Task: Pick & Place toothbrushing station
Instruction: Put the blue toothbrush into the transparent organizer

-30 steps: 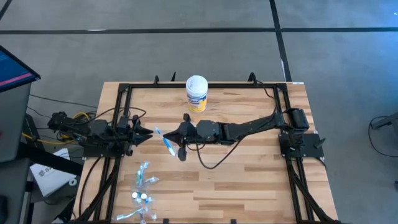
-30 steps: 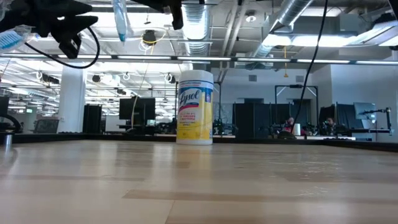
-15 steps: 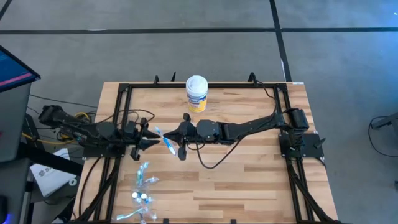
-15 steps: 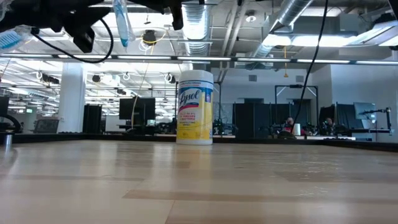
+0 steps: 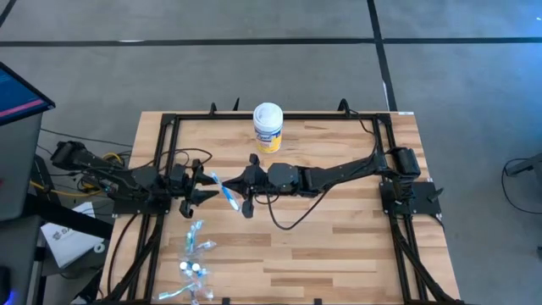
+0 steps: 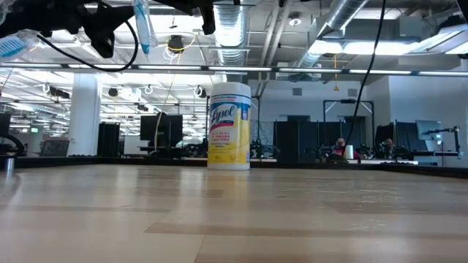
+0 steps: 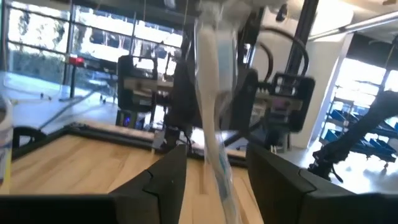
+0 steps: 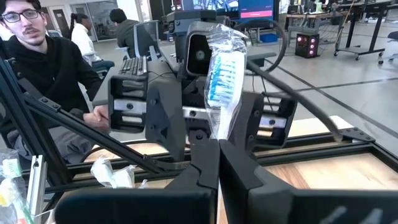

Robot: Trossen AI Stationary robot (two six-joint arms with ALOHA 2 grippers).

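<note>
We are pinching the toothbrush in our shut right claw; our open left claw is straddling it, risking a misaligned grab.

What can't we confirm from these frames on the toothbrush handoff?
- Left gripper contact with the wrapped toothbrush: too small in the high view, blurred in the left wrist view.
- Pile of packets: too small to count; cut by the high view's bottom edge.
- Right gripper hides the handle's lower end.
</note>
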